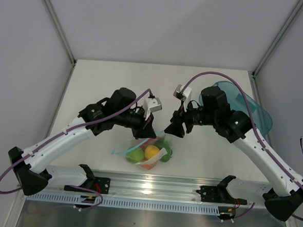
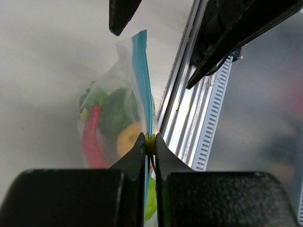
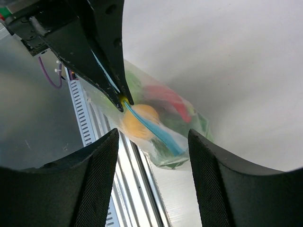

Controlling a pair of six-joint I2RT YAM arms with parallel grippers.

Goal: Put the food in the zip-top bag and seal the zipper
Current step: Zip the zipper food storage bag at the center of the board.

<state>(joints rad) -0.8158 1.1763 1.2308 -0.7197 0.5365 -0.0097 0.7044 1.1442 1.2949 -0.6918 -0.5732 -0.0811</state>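
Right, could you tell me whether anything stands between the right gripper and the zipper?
Nothing visible does. The open right gripper faces the zipper with only air between them. The left gripper is shut on the strip partway along it.

From above, the left gripper (image 1: 149,135) is covering the upper edge of the zip-top bag (image 1: 149,154), hiding part of the zipper (image 1: 117,152). In the left wrist view its fingers (image 2: 128,189) are blocking the bag's lower half, and the food (image 2: 92,137) inside is showing as blurred colour patches. The right gripper (image 3: 152,136) is running off the picture's bottom edge below the bag in its own view
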